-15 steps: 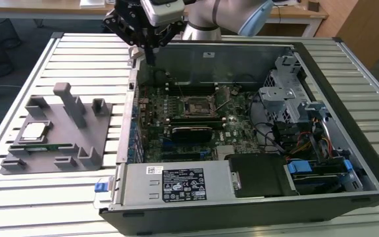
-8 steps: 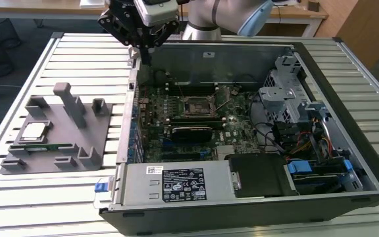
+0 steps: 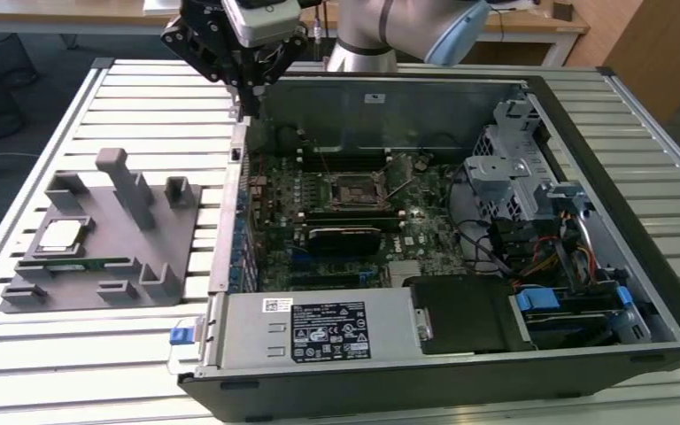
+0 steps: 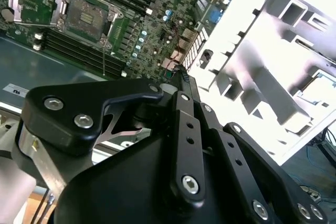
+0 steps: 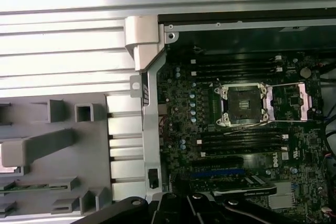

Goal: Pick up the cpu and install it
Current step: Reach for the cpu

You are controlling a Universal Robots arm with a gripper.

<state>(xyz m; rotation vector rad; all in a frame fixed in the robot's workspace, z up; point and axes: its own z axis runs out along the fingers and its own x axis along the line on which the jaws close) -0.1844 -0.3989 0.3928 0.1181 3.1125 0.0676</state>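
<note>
The cpu (image 3: pixel 59 235) lies flat, metal plate up, in a shallow seat of the grey fixture (image 3: pixel 139 270) on the slatted tabletop (image 3: pixel 139 97). In the exterior view it is at about nine o'clock from the open computer case (image 3: pixel 435 111). It looks light and rigid, a thin chip with a smooth, probably slippery plate. Its underside is presumably delicate, so I judge the safe hold to be across two opposite edges of the rim, kept level, with only a gentle squeeze. The end effector (image 3: pixel 251 84) hangs well apart from the chip, at roughly one o'clock from it, above the case's rear corner, with its fingers drawn together and nothing between them. Just at six o'clock of the cpu a green memory stick (image 3: pixel 81 263) lies in its own slot. The fixture's tall posts (image 3: pixel 121 177) rise at about two o'clock, near enough to crowd a wide approach. The socket (image 5: pixel 244 103) sits empty in the middle of the motherboard (image 3: pixel 275 195), with its load plate (image 5: pixel 302 100) swung open to one side. In the exterior view the socket is at three o'clock from the chip, beyond the case's side wall (image 3: pixel 231 230), which stands between fixture and board. Memory slots (image 5: pixel 236 66) flank the socket closely, leaving little room for a tilted or off-centre placement.
</note>
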